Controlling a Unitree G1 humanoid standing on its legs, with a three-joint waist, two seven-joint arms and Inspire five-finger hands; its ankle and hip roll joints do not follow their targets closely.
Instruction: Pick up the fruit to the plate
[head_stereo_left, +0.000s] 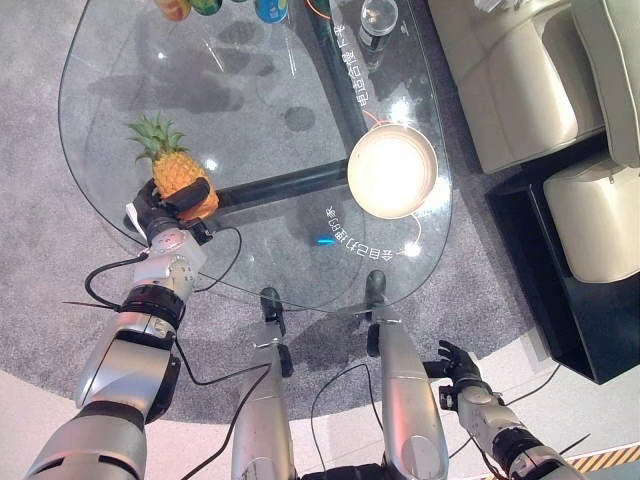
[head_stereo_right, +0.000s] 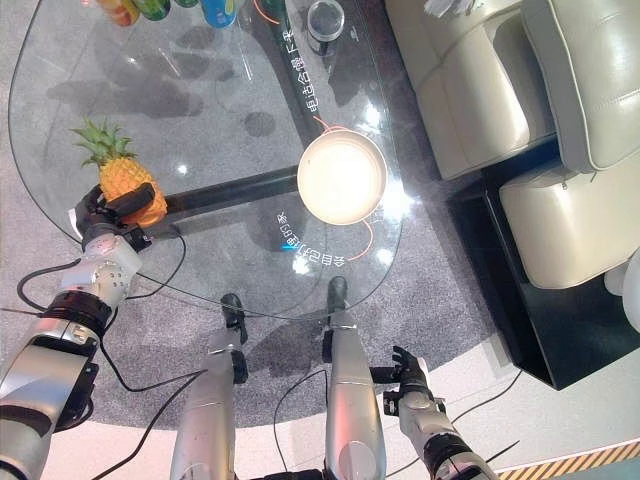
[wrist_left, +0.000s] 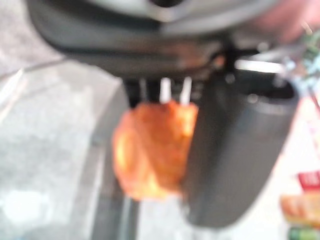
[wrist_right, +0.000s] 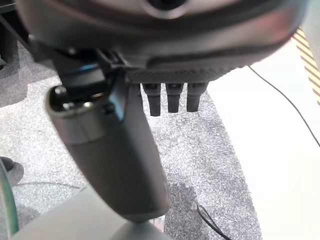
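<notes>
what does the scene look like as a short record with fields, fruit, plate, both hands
fruit: pineapple at the near left edge of the glass table, leaves pointing away from the robot
plate: round pale plate on the table's right side, nothing on it
left robot hand: fingers and thumb curled round the pineapple's body
right robot hand: low beside the robot, off the table, fingers relaxed, holding nothing
task state: pineapple gripped, not yet on the plate
</notes>
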